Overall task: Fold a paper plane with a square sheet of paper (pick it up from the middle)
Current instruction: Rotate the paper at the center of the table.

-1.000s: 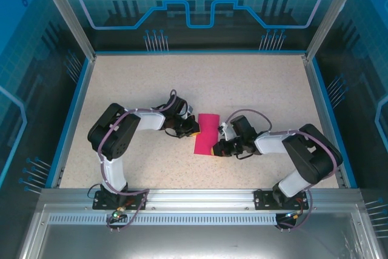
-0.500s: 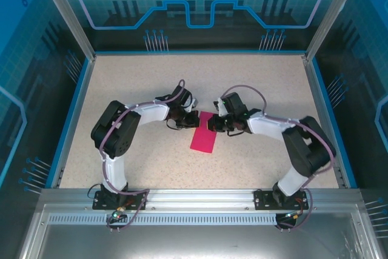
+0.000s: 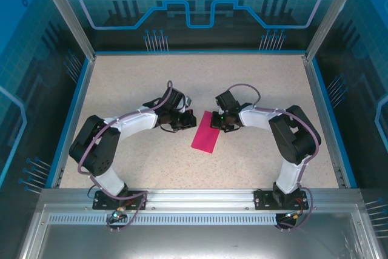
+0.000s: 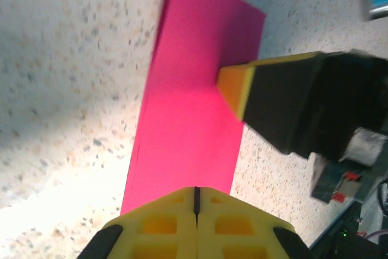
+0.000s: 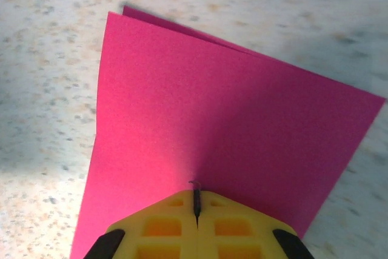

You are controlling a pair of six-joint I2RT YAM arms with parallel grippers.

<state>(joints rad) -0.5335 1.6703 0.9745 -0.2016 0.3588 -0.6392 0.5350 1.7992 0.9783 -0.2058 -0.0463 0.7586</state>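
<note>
The square sheet of paper (image 3: 204,139) lies folded into a narrow magenta rectangle on the speckled table (image 3: 127,83), tilted a little. My left gripper (image 3: 193,121) is shut, its tip at the left edge of the paper's far end. My right gripper (image 3: 213,123) is also shut and rests on that same end from the right. In the left wrist view the paper (image 4: 194,107) runs away from my closed left gripper (image 4: 196,190), and one of the right gripper's fingers (image 4: 239,89) presses on it. In the right wrist view the closed right gripper (image 5: 196,193) sits on the paper (image 5: 212,113), whose two layers show at the far edge.
Blue rails and glass walls (image 3: 79,89) bound the table on three sides. A metal frame (image 3: 194,198) with both arm bases runs along the near edge. Open tabletop lies all around the paper.
The right gripper has moved from the paper's near right edge up to its far end. The left arm has lifted its gripper. The paper has tilted slightly.
</note>
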